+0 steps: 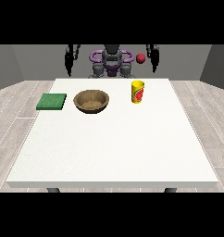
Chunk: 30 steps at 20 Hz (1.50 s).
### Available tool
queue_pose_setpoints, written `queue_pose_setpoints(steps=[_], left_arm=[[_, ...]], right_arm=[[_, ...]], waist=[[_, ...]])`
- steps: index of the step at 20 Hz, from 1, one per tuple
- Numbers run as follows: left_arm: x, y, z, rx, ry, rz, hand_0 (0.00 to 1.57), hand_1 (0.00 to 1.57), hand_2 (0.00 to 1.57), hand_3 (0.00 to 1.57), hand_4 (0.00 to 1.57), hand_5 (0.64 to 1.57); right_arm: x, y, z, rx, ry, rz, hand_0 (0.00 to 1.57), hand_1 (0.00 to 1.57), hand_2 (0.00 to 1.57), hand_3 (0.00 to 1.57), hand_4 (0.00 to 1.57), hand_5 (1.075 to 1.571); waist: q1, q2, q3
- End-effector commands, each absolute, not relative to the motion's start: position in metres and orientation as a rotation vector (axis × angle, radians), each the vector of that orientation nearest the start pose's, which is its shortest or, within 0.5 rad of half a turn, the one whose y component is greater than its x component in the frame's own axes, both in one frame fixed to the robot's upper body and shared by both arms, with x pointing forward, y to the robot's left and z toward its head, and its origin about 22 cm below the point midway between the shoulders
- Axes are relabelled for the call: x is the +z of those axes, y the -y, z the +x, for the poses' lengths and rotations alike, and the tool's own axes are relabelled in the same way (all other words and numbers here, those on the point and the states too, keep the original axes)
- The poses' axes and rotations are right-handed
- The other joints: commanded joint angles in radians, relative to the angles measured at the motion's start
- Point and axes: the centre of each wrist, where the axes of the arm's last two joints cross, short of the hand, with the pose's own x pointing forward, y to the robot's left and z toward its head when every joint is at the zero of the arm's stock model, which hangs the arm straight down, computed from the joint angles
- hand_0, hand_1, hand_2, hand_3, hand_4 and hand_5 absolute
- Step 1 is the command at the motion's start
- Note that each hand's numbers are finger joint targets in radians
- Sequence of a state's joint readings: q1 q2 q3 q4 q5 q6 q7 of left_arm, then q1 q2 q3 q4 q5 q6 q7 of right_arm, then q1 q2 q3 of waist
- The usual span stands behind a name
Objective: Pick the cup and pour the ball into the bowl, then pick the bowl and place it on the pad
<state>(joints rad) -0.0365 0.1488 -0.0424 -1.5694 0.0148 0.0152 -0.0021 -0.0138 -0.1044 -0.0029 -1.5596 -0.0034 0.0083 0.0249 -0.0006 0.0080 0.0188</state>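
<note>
**Cup upright, ball in the air**

Front view: the yellow cup (138, 92) stands upright on the counter (114, 152), mouth up, right of the wooden bowl (91, 101). The green pad (52, 102) lies left of the bowl. A red ball (140, 58) floats above the cup. Both hands (69, 64) (155, 58) hang beside the robot, holding nothing; finger positions cannot be told.

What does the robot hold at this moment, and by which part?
Nothing. Both hands hang raised beside the body, away from the cup, which stands untouched on the table.

On the white bench (109, 152) a green pad (51, 102), brown bowl (91, 101) and yellow cup (138, 92) sit apart in a row; a red ball (140, 58) shows above the cup.
</note>
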Motion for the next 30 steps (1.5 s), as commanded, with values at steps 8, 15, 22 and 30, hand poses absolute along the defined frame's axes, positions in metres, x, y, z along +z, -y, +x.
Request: queue_pose_setpoints(steps=[8,15,22,30], left_arm=[[0.07,-0.269,0.264,0.049,1.63,-0.03,0.0,0.0,0.0,0.0,0.0,1.558],[0.064,-0.322,0.253,0.079,1.74,0.026,0.0,0.0,0.0,0.0,0.0,1.544],[0.053,-0.322,0.28,0.052,1.854,0.02,0.0,0.0,0.0,0.0,0.0,1.528],[-0.011,-0.29,0.288,0.075,1.877,0.074,0.0,0.0,0.0,0.0,0.0,1.523]], right_arm=[[0.048,0.322,0.242,0.021,1.593,-0.038,0.0,0.0,0.0,0.0,0.0,1.569],[0.053,0.345,0.225,0.049,1.66,0.018,0.0,0.0,0.0,0.0,0.0,1.57],[0.049,0.315,0.251,0.035,1.776,0.024,0.0,0.0,0.0,0.0,0.0,1.57],[0.049,0.314,0.259,0.073,1.795,0.055,0.0,0.0,0.0,0.0,0.0,1.571]], waist=[[-0.028,-0.217,-0.0179],[-0.048,-0.097,-0.0189],[-0.043,0.038,-0.0189],[-0.088,0.1,-0.0192]])
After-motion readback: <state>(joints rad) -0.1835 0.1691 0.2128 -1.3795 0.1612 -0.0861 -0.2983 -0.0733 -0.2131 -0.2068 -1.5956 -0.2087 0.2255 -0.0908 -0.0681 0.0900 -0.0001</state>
